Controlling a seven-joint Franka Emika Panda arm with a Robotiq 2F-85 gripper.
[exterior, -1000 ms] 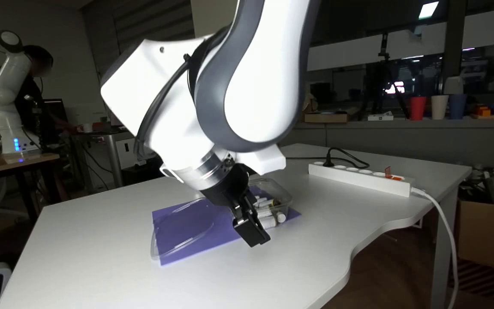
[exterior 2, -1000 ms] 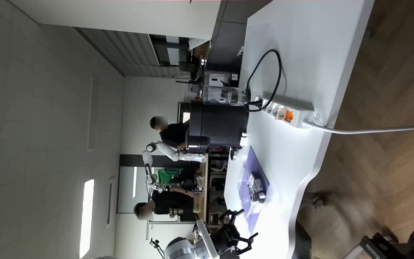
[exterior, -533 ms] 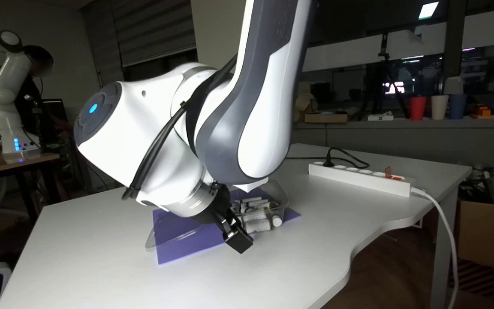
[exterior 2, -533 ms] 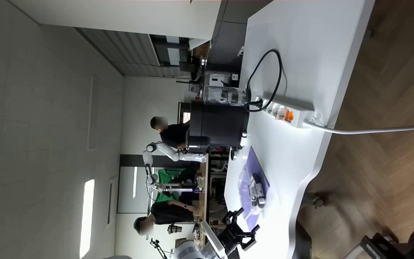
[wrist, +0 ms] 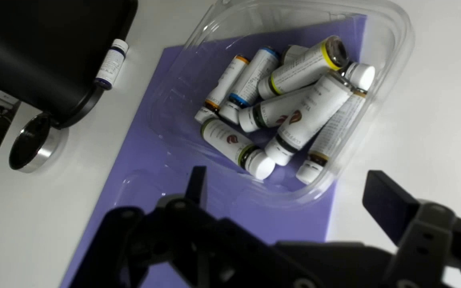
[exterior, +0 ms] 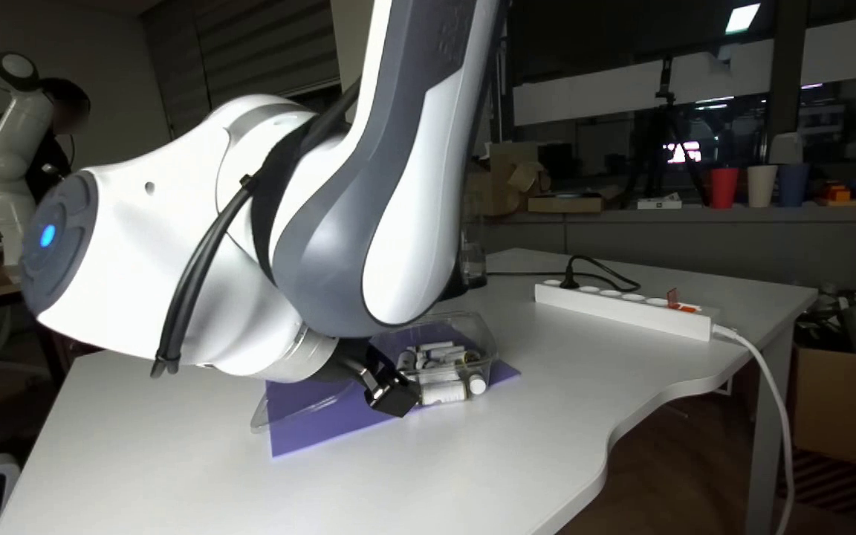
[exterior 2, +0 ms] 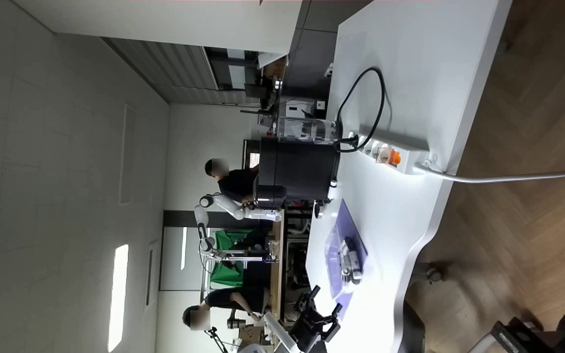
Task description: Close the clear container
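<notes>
The clear container (exterior: 493, 345) sits on the purple mat, holding several small white-labelled bottles with white caps. It also shows in the wrist view (wrist: 401, 44), with its top open. Its clear lid (exterior: 258, 421) lies folded out over the mat, on the side where the arm is; the arm hides much of it. My gripper (exterior: 392, 391) is low beside the container's near end, above the lid side. In the wrist view the gripper (wrist: 284, 180) has its jaws wide apart with nothing between them. It also shows open in an exterior view (exterior 2: 327, 297).
The purple mat (exterior: 309, 438) lies under the container. A black appliance (exterior 2: 295, 169) stands beyond it, with a small bottle (wrist: 111, 64) and a metal cup (wrist: 34, 146) beside it. A white power strip (exterior: 621, 308) with a black cable lies farther along the table.
The arm has swung left in an exterior view, and the gripper has moved back from the bottles. The container and lid have shifted slightly left. The gripper has stayed open.
</notes>
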